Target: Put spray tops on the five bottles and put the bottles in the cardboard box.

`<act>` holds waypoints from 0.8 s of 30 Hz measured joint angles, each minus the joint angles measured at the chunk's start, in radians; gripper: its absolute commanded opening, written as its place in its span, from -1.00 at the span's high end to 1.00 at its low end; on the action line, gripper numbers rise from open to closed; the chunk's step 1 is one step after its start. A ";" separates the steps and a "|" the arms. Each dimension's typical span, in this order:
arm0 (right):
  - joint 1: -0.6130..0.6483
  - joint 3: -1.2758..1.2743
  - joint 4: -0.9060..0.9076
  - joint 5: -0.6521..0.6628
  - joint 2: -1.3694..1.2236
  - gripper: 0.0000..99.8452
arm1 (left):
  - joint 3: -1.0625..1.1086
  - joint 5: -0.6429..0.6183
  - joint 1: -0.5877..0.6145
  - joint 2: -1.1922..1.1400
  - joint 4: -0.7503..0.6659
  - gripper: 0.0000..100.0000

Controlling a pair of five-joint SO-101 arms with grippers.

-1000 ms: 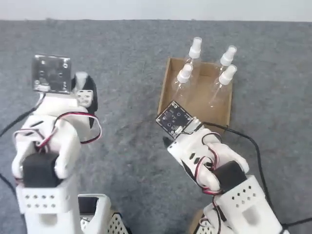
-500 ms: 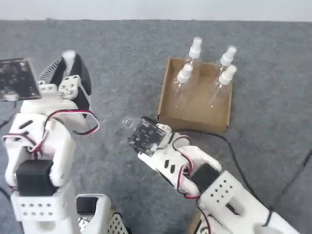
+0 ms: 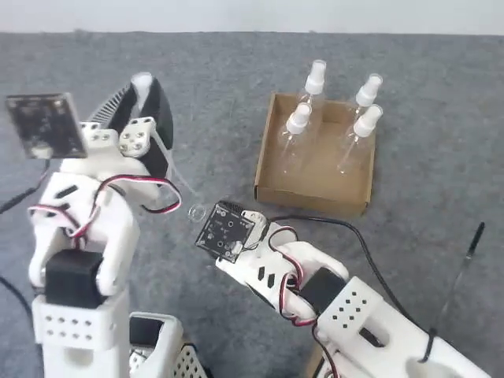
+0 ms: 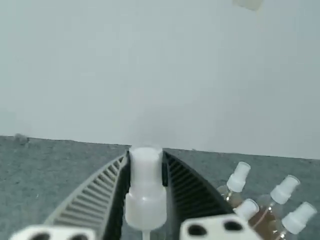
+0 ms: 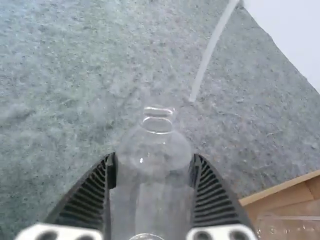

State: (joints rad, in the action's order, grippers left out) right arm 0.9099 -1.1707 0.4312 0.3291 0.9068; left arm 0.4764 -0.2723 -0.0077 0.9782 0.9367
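A table [image 3: 220, 87] covered edge to edge in coarse grey felt-like matting runs back to a plain pale wall [image 3: 252, 14], which also takes up the upper part of the left wrist view. Toward the far right of the matting stands the cardboard box [image 3: 311, 197], open at the top, with four bottles [image 3: 356, 138] upright inside it, each already wearing a white sprayer. The left tool [image 3: 142, 88] is raised above the near left part of the table, its ribbed black jaws clamped on a white spray top [image 4: 145, 190] whose thin dip tube [image 3: 172, 169] hangs down at a slant. The right tool [image 5: 152, 162] is low over the matting between the left arm and the box, gripping a clear open-mouthed bottle [image 3: 198, 212] by its body, neck pointing away from the wrist; the tube's end hangs near the mouth but apart from it. A black cable [image 3: 346, 223] lies across the matting just in front of the box.
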 measured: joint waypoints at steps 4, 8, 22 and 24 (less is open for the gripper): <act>0.000 0.000 0.000 0.000 0.000 0.99 | 0.031 0.000 -0.008 0.000 0.000 0.98; 0.000 0.000 0.000 0.000 0.000 0.99 | 0.035 0.000 -0.003 0.000 0.000 0.98; 0.000 0.000 0.000 0.000 -0.002 0.99 | -0.055 0.058 -0.003 0.000 0.098 0.98; 0.000 0.000 0.000 0.000 -0.002 0.99 | -0.055 0.058 -0.006 0.000 0.098 0.98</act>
State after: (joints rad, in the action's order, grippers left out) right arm 0.9099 -1.1707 0.4312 0.3291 0.9053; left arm 0.4212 -0.2140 -0.0138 0.9782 1.0349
